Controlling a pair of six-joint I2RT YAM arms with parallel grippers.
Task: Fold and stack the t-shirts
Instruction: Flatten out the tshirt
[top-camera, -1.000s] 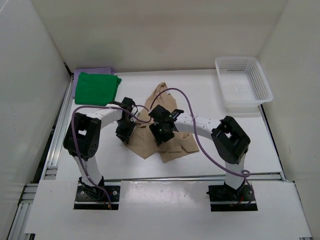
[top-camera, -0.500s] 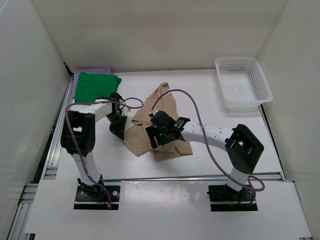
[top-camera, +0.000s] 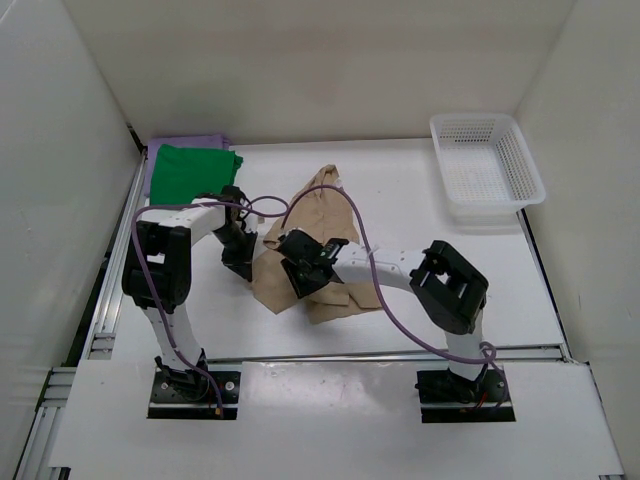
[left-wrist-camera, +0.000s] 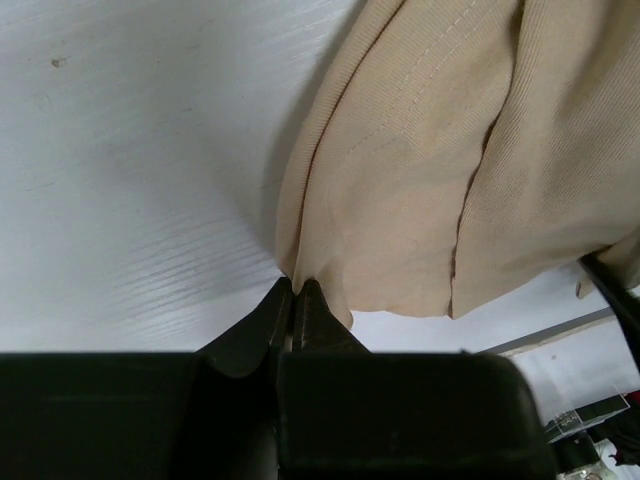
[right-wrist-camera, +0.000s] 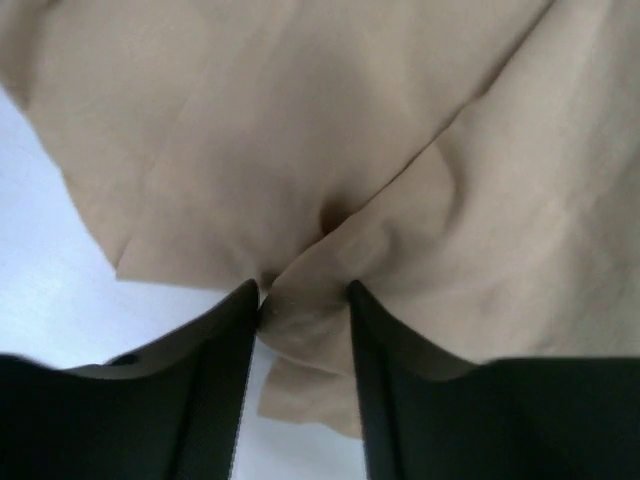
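The tan t-shirt (top-camera: 318, 205) lies crumpled mid-desk (top-camera: 420, 200), with the green t-shirt (top-camera: 190, 175) folded at ten o'clock. Spreading it flat calls for both holds to draw apart evenly, without jerks. The left pincer (left-wrist-camera: 295, 285) is pinched tight on its nine-o'clock hem; the right pincer (right-wrist-camera: 303, 290) is closing on a bunched fold, fingers half apart.

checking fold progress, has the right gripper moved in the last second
Yes. The right gripper has shifted left, away from the white basket, over the tan shirt.
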